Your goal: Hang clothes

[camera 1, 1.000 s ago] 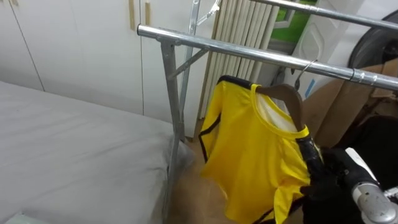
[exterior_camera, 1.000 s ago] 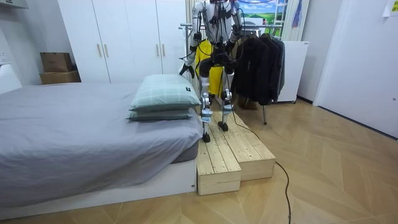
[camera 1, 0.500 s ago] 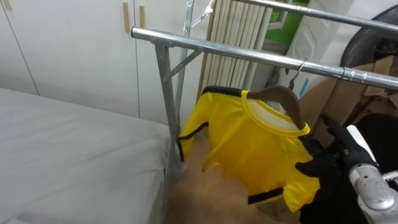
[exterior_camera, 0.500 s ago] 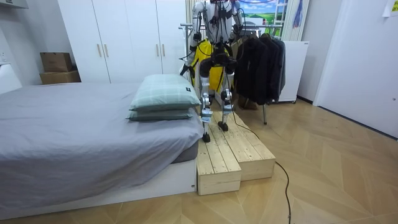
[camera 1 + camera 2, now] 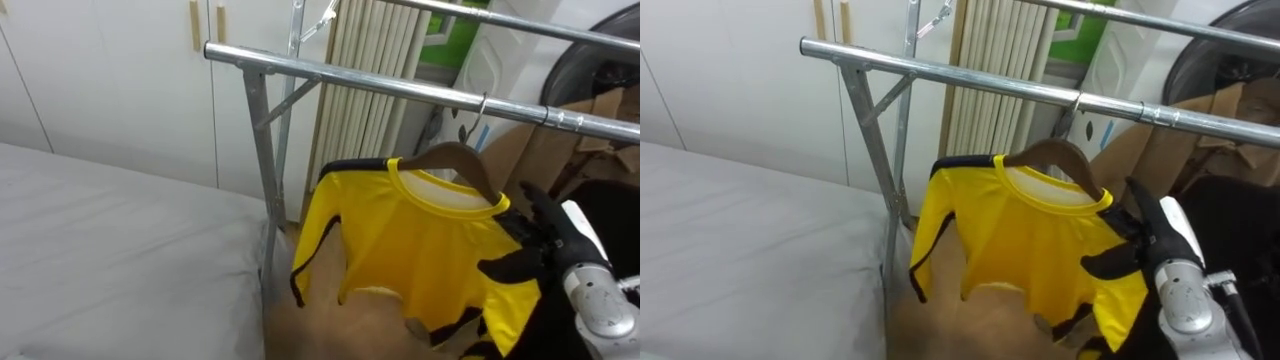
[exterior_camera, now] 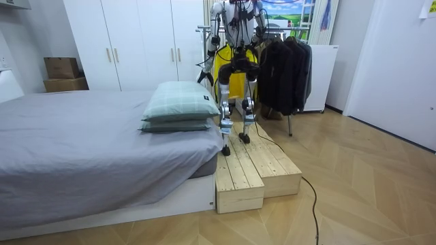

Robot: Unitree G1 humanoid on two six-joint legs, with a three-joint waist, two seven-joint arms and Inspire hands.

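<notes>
The right hand is at the sleeve of the yellow shirt, its fingers spread wide and holding nothing. The shirt hangs on a wooden hanger hooked over the rail. If a finger catches the cloth when the hand draws back, the hook may slip off.
</notes>
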